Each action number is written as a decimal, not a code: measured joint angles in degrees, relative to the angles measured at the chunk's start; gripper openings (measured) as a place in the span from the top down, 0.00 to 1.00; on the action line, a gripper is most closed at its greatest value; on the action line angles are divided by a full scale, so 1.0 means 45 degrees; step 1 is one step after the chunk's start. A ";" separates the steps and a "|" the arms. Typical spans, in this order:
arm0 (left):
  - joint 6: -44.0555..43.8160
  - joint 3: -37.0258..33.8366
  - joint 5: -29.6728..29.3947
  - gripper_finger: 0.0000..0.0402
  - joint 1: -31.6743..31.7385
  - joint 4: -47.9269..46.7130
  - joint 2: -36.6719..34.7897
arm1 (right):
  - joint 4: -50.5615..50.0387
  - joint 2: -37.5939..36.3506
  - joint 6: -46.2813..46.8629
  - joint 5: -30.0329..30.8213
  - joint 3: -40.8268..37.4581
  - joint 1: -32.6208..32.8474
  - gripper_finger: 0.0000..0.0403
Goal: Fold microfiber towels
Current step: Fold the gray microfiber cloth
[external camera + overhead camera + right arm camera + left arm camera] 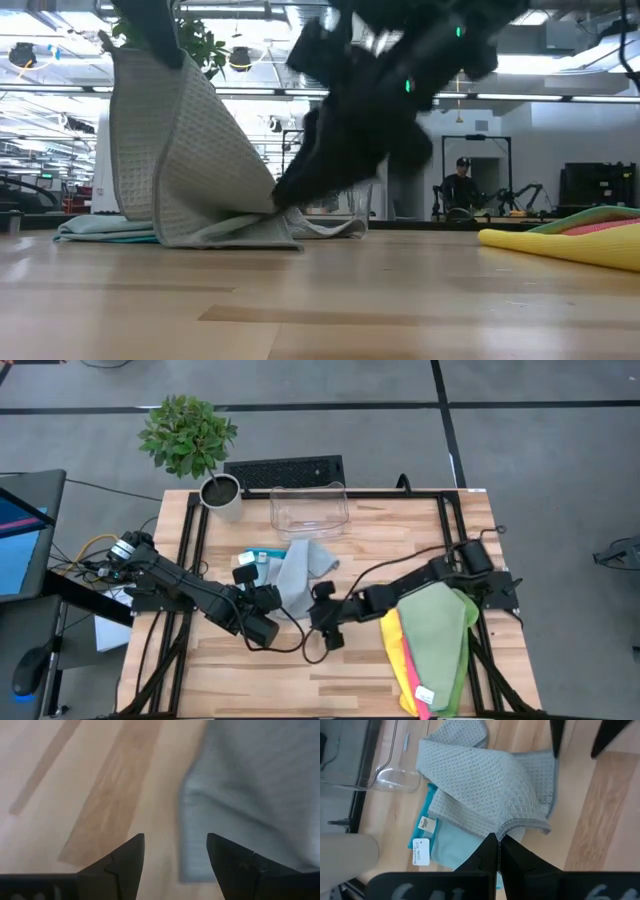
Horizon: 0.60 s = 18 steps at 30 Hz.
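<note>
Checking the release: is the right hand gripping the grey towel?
No: the right hand has its fingers apart over bare wood beside the grey towel.

Grey floor [540, 450] w/ dark seams, ceiling strip lights [560, 92].

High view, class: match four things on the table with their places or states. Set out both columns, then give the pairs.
1 grey towel
2 left gripper
3 right gripper
4 clear plastic bin

a open beside the grey towel, holding nothing
b empty, at the table's far edge
c shut on a towel edge
d draped over a light blue towel

Pairs: 1-d, 2-c, 3-a, 4-b
</note>
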 joint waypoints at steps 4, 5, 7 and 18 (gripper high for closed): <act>0.0000 0.0000 -0.0001 1.00 0.0001 -0.0008 -0.0001 | 0.0700 0.1020 -0.0150 0.0084 0.0093 -0.0217 0.41; 0.0000 0.0000 -0.0001 1.00 0.0006 -0.0025 -0.0001 | 0.0721 0.1142 0.0145 0.0132 0.0105 -0.0328 0.41; 0.0000 0.0000 0.0004 1.00 0.0010 -0.0073 -0.0001 | 0.0712 0.1259 0.0701 0.0352 0.0070 -0.0509 0.41; 0.0034 0.0000 0.0059 1.00 0.0010 -0.0086 -0.0001 | -0.0392 0.1214 0.2168 0.0043 -0.0121 -0.1007 0.79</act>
